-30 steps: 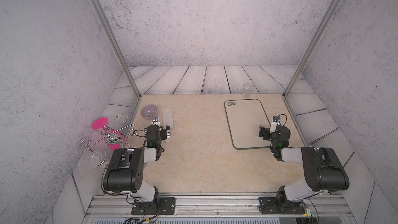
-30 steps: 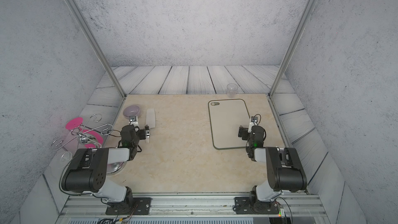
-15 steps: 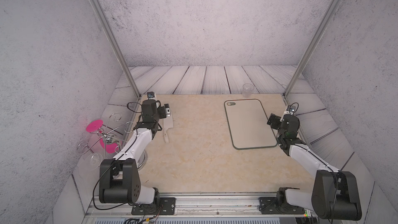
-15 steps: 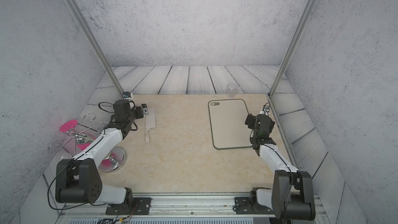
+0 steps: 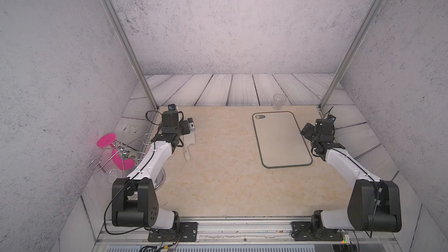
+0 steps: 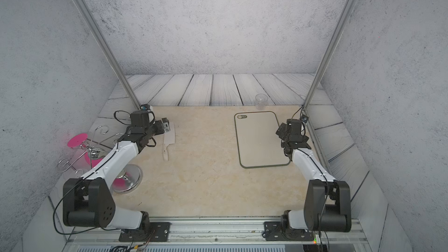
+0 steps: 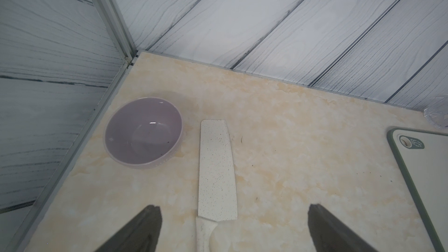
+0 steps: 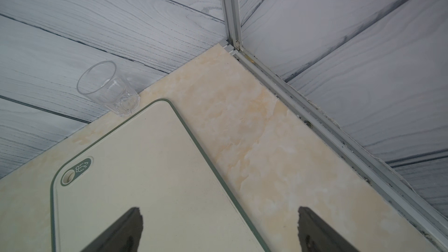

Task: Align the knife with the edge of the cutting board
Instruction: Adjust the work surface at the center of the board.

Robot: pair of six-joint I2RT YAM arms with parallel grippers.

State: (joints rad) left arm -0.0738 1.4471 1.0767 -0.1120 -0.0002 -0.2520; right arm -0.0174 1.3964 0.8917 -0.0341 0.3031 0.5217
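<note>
Both my arms reached out from folded. Both top views: left gripper over knife, far left, well apart from cutting board; right gripper at board's right edge. Left wrist: jaws wide, empty. Right wrist: wide, empty.

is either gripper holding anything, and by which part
Nothing is held: the left gripper stands open over the knife, the right gripper open over the cutting board.
</note>
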